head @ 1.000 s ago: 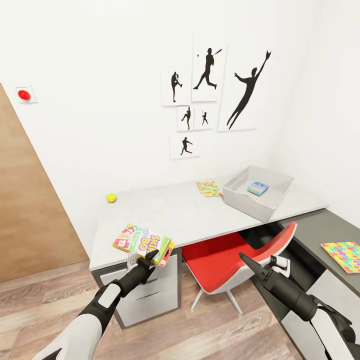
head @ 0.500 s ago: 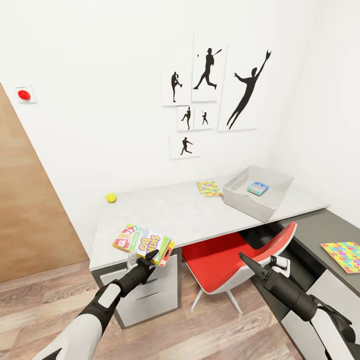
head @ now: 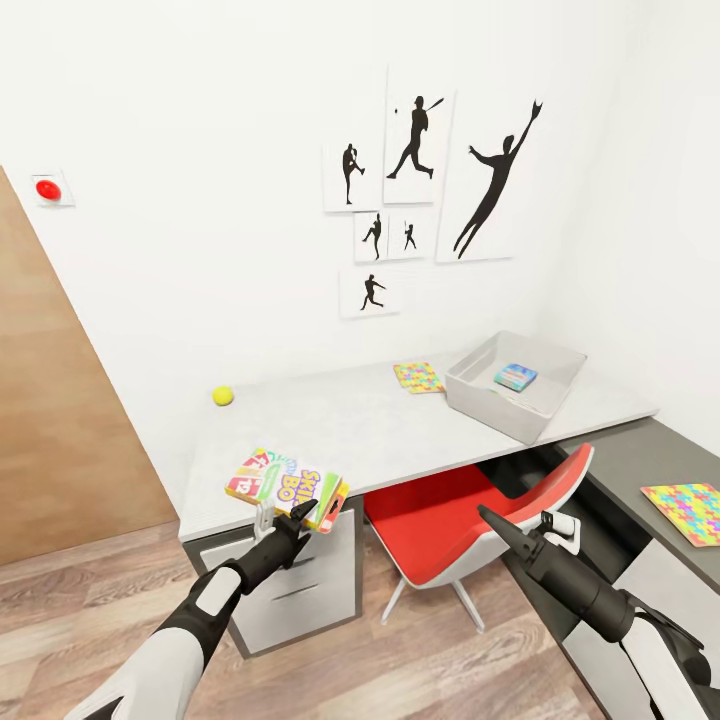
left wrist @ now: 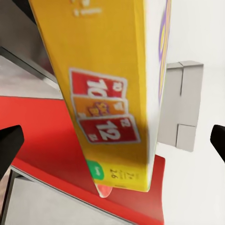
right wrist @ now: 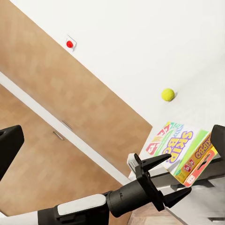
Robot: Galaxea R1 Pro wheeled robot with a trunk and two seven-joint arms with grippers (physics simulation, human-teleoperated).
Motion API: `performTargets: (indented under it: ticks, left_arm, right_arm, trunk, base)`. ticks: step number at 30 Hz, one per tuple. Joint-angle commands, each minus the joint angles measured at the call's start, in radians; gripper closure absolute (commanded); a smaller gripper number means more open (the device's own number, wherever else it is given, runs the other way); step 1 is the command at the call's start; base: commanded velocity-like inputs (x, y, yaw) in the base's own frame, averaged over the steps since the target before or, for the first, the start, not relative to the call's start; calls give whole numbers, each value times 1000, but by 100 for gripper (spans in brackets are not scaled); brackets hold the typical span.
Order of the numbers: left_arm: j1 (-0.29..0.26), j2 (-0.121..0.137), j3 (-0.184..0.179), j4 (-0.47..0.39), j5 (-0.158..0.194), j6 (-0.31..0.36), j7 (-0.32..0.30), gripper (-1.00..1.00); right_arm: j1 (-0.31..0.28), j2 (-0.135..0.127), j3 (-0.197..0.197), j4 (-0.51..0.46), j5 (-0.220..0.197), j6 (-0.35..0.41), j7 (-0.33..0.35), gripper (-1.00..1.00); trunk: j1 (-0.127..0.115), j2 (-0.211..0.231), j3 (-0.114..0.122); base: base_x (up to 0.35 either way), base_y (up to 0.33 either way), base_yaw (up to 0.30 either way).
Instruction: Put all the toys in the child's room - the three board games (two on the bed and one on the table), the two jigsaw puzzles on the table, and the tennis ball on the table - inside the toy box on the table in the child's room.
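Skip-Bo board game (head: pixel 287 486) is just ahead of left tool (head: pixel 300 522), untouched by its spread fingers, resting at surface (head: pixel 340 430) corner w/ toy box (head: pixel 516 385) well apart; right tool (head: pixel 503 531) is hanging spread, empty.

toy box (head: pixel 520 385) right on table (head: pixel 380 430) | tennis ball (head: pixel 222 396) left
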Motion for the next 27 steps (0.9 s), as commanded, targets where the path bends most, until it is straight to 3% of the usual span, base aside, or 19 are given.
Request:
performTargets:
  ticks: [1, 27]
  left_arm:
    - [-1, -1, 3, -1, 4, 10, 0, -100]
    - [-1, -1, 0, -4, 1, 17, 0, -100]
  right_arm:
    - [-1, 0, 0, 0, -7, 8, 0, -100]
    - [-1, 0, 0, 0, -7, 8, 0, -100]
  trunk:
    - [0, -1, -1]
    - [0, -1, -1]
  base:
    - [0, 0, 0]
    - [0, 0, 0]
